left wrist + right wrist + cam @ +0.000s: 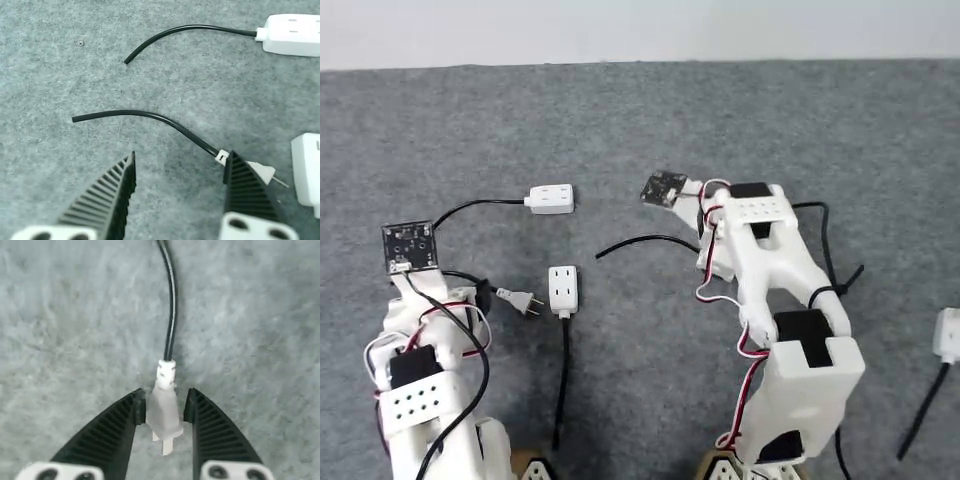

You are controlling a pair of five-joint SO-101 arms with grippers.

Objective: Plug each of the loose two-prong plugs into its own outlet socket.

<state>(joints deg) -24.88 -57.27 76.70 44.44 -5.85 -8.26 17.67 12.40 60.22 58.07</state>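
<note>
Right wrist view: right jaws part open around plug [164, 415], its long axis along jaws, prongs toward wrist, cord [172, 315] out past tips. Left jaws wide open, second plug [262, 172] beside one tip.

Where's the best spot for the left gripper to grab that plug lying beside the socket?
Grip the plug by its body, behind the prongs, from above, one finger on each side. It lies flat, prongs toward the socket, cord trailing back, so that pinch should leave the prongs free.
</note>
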